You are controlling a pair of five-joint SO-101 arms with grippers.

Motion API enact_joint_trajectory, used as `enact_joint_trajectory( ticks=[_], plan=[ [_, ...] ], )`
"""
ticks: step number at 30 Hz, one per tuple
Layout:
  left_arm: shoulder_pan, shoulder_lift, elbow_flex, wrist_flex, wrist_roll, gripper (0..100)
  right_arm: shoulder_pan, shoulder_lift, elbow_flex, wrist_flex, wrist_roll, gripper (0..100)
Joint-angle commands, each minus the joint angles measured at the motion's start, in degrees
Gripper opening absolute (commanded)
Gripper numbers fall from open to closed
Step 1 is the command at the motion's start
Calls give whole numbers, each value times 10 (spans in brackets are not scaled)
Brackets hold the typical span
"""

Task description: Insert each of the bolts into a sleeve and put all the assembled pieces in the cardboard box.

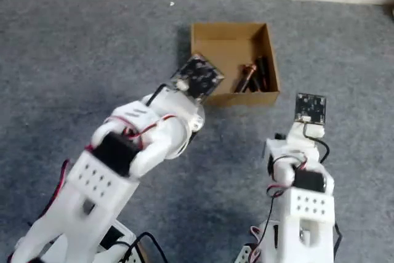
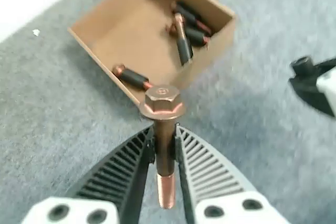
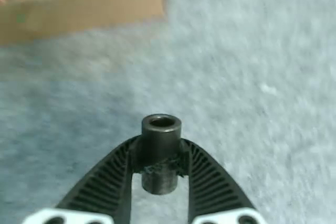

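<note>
Clamping a copper-coloured bolt (image 2: pixel 163 106) by its shank, the left gripper (image 2: pixel 164 132) has its fingers drawn in until both press the metal. The hex head stands out past the fingertips and the threaded end runs back between the fingers toward the wrist. Just beyond that head lies the cardboard box (image 2: pixel 121 24), open at the top, its near wall close ahead of the fingertips. Inside it are assembled pieces (image 2: pixel 184 43): a cluster on the side far from the gripper, and one more (image 2: pixel 131 76) lying alone by the near wall, just past the bolt head. In the high view this arm's wrist hangs over the near corner of the box (image 1: pixel 215 44). The right gripper (image 3: pixel 160 142) is closed to a narrow gap around a dark sleeve (image 3: pixel 160 129), gripped at its middle, with the open bore end poking out past the fingertips and the other end showing between the fingers. The box sits well ahead of this gripper and off to one side, with bare grey table cover (image 3: pixel 252 77) between them
</note>
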Motion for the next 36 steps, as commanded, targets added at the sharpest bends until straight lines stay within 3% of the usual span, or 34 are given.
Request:
enact_joint_trajectory(
  ticks=[1, 13, 20, 30, 36],
  plan=[
    [-7, -89, 47, -60, 43, 5, -57, -134, -19, 8, 5, 5],
    [-7, -222, 109, -145, 127, 6, -236, -297, 21, -29, 10, 5],
    [-5, -250, 113, -172, 163, 6, -321, -357, 106, -106, 75, 5],
    [20, -251, 243, -331, 165, 6, -343, -430, 167, -110, 76, 5],
    [65, -251, 273, -360, 165, 6, -343, -432, 167, -110, 72, 5]
  ],
)
